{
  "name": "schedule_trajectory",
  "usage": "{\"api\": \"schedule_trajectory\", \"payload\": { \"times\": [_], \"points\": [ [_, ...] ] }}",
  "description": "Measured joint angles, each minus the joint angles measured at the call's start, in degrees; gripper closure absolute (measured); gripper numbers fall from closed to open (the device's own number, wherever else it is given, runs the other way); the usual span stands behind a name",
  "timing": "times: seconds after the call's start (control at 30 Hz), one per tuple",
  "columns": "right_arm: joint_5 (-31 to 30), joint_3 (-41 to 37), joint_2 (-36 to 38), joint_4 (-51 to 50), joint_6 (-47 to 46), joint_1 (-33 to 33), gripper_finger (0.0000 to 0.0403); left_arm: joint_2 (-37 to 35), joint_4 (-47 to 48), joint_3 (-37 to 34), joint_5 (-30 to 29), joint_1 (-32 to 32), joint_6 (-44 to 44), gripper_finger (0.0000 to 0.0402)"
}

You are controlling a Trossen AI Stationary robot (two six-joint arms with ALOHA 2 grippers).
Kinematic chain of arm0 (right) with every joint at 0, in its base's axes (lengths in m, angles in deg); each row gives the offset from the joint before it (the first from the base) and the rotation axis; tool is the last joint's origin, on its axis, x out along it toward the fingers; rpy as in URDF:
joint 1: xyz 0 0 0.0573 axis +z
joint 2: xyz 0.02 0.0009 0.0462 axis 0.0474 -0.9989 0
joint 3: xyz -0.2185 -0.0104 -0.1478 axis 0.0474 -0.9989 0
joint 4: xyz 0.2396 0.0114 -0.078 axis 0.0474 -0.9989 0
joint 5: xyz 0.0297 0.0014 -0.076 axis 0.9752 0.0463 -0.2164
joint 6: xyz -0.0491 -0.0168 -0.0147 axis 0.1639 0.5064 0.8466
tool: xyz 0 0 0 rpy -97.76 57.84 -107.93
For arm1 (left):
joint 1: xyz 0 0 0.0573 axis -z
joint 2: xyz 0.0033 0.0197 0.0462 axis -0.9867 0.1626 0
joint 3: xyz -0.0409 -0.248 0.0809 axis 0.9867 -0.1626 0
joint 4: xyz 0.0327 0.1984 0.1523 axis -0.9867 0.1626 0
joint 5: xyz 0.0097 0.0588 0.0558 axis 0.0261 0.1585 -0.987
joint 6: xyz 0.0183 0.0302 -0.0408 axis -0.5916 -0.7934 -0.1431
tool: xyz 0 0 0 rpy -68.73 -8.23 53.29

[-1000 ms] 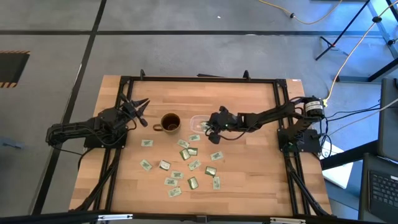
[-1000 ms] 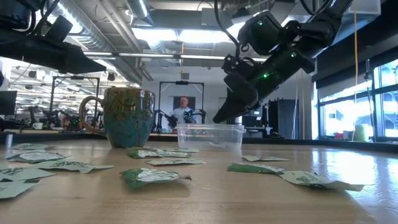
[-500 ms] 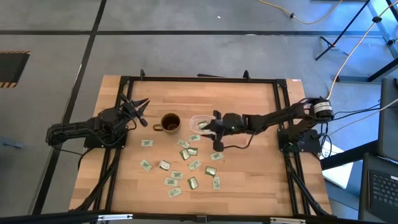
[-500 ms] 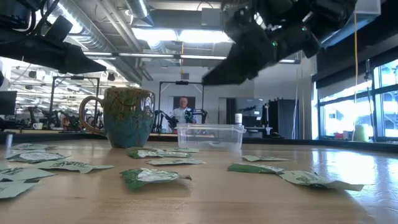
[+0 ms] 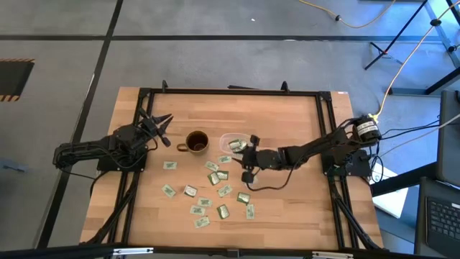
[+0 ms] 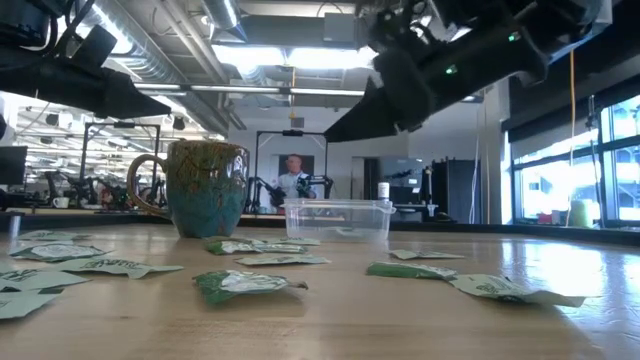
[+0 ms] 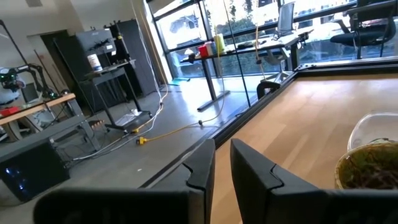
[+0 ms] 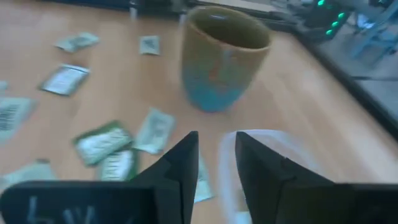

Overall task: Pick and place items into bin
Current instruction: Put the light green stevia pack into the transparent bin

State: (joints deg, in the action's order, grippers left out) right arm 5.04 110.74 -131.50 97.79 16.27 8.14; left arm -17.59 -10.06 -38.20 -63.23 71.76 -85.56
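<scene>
Wooden table: at its left edge the left claw waits, fingers a narrow gap apart and empty. Next comes the brown mug, then the clear bin with a packet inside. The right claw hangs above the table just beside the bin, fingers slightly parted, nothing between them. Pale green packets lie scattered in front of mug and bin.
</scene>
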Motion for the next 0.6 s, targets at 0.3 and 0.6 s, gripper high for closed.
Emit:
{"api": "schedule_trajectory", "payload": {
  "times": [0.3, 0.6],
  "points": [
    [-0.11, -0.01, 0.26, -8.22, -5.92, 3.85, 0.0297, 0.0, -0.28, -0.02, 3.38, 0.0, 7.12, 0.0356],
    [-0.09, -0.04, 10.53, -26.7, -13.52, 5.72, 0.0297, 2.2, -2.49, -0.02, 23.38, 1.62, 10.72, 0.033]
  ]
}}
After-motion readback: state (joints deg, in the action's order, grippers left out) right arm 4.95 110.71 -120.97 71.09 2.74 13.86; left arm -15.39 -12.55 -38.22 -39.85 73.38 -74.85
